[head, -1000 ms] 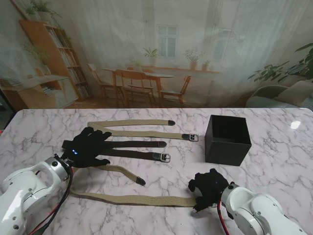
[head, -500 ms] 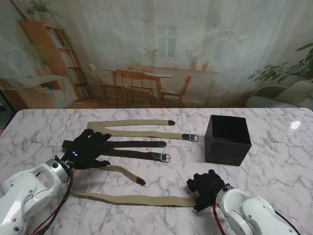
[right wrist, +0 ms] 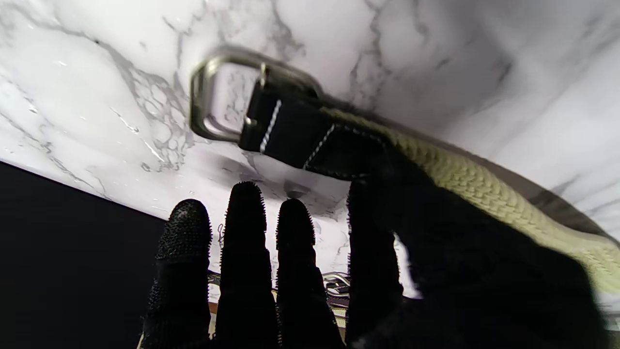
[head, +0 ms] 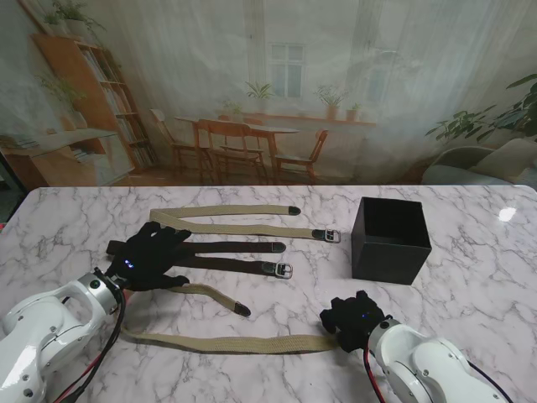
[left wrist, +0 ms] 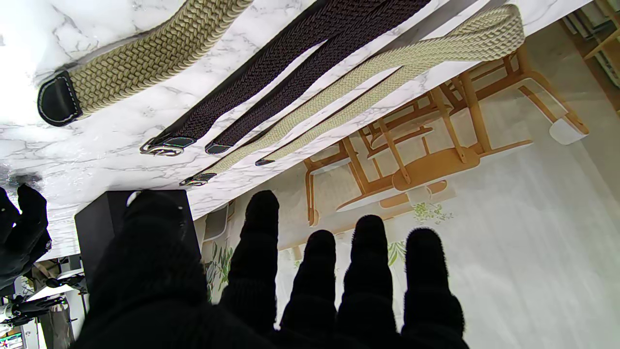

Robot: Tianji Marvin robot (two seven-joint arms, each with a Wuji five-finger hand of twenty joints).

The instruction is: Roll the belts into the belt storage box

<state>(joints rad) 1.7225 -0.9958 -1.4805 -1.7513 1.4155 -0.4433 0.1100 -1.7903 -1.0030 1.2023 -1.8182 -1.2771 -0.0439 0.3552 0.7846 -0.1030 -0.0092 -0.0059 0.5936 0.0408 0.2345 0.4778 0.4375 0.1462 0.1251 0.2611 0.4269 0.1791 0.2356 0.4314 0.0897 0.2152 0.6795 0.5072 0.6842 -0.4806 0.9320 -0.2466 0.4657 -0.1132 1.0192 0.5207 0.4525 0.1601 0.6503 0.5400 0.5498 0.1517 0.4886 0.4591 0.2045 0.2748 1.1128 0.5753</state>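
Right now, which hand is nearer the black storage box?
Right. The right hand sits at the nearest belt's buckle end, just nearer to me than the black storage box. The left hand is far across the table, over the dark belts.

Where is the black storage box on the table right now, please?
In the stand's view, the black box stands on the table's right side, just right of the belt buckles and farther from me than the right robot hand.

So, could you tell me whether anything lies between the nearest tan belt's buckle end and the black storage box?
Nothing visible does. The buckle end sits at the right hand, and only bare marble table separates it from the black box. The dark belt and the other tan belts lie to the left, outside that stretch.
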